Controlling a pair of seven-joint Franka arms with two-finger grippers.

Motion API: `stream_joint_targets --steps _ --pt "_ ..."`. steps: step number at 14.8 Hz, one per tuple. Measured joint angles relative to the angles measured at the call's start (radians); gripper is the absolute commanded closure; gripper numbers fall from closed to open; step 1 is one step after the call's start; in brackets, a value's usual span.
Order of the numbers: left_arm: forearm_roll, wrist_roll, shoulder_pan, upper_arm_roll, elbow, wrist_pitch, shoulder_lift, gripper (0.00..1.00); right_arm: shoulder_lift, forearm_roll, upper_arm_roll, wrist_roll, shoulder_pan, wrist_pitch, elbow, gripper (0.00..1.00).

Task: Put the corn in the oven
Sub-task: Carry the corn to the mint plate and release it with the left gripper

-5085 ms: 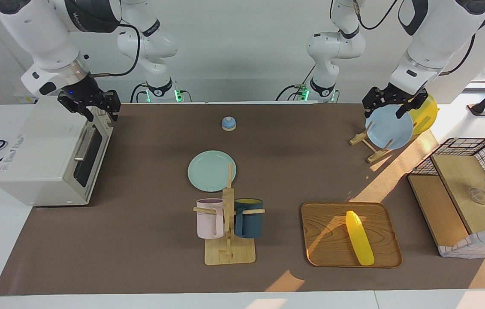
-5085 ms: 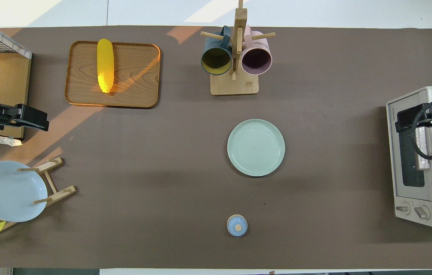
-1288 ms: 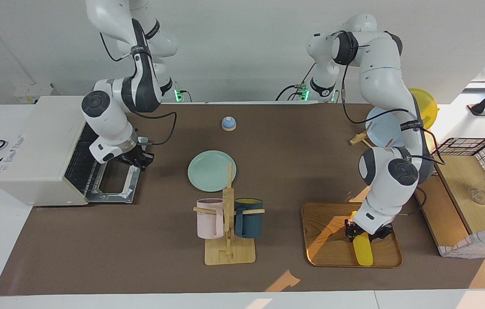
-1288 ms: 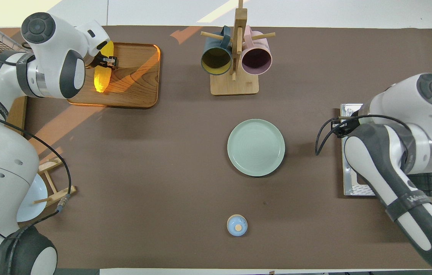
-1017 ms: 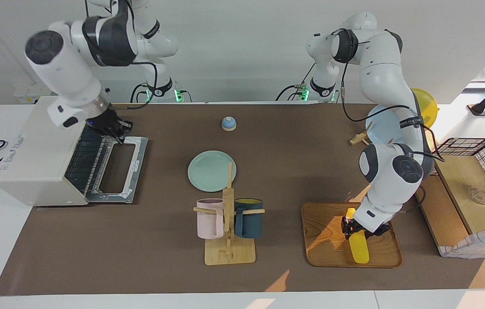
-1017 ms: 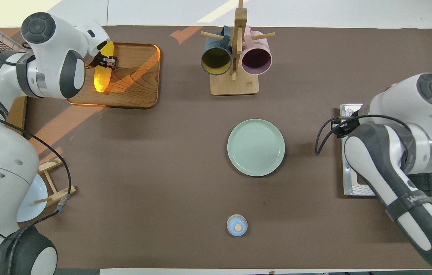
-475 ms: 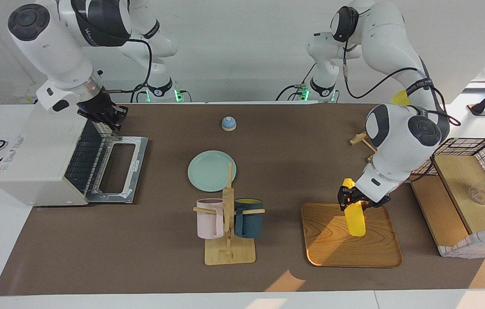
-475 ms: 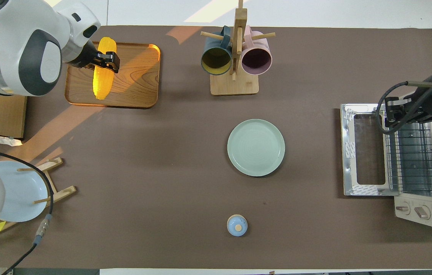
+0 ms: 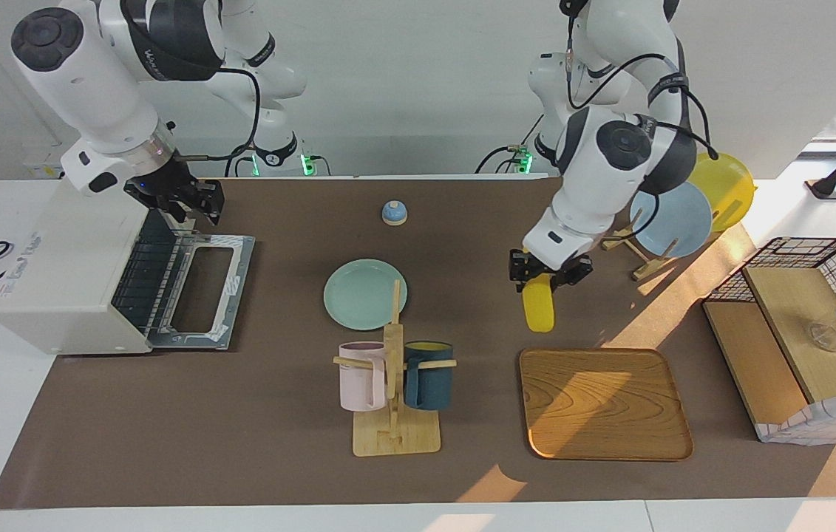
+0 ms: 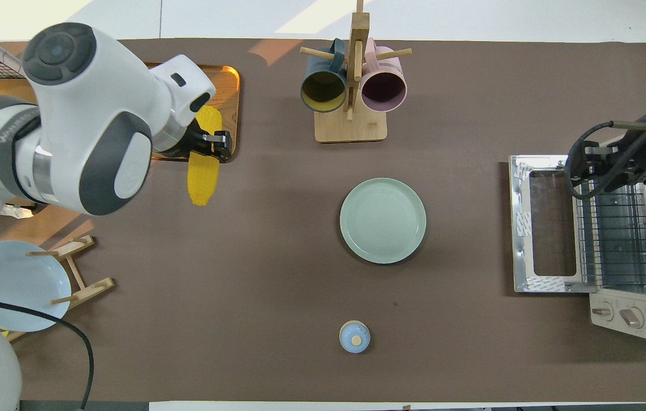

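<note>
Left pincer (image 9: pixel 549 275) clamped on yellow corn (image 9: pixel 538 312), centre-right of the facing view, raised over the table (image 9: pixel 462 244), oven (image 9: pixel 77 266) open at left, right pincer (image 9: pixel 179 205) apart above its door.

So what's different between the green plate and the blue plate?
The green plate lies flat on the table; the blue plate stands on edge in a wooden rack.
The green plate sits alone near the table's middle; the blue plate is nearer to the robots, toward the left arm's end, beside a yellow plate.
Both are round, plain and empty.
</note>
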Motion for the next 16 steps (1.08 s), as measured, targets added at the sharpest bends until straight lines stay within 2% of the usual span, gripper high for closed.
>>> stream_joint_targets --steps 3,8,10,13,16 --pt "-0.002 -0.124 -0.104 -0.001 -0.046 0.044 -0.016 1.0 0.0 0.0 0.0 0.0 0.0 0.004 0.001 0.0" --pt "-0.003 -0.308 -0.258 -0.001 -0.216 0.282 -0.063 1.0 0.0 0.0 -0.001 -0.055 -0.001 0.06 0.002 0.0" --pt "-0.004 -0.388 -0.318 -0.001 -0.25 0.365 -0.061 1.0 -0.001 0.0 -0.001 -0.073 -0.001 0.075 0.002 0.0" --pt "-0.004 -0.491 -0.398 0.0 -0.266 0.476 -0.016 1.0 -0.001 0.0 0.001 -0.076 0.001 0.088 0.002 0.0" --pt "-0.004 -0.559 -0.45 0.002 -0.241 0.569 0.08 1.0 -0.001 0.0 0.001 -0.077 0.002 0.088 0.002 0.0"
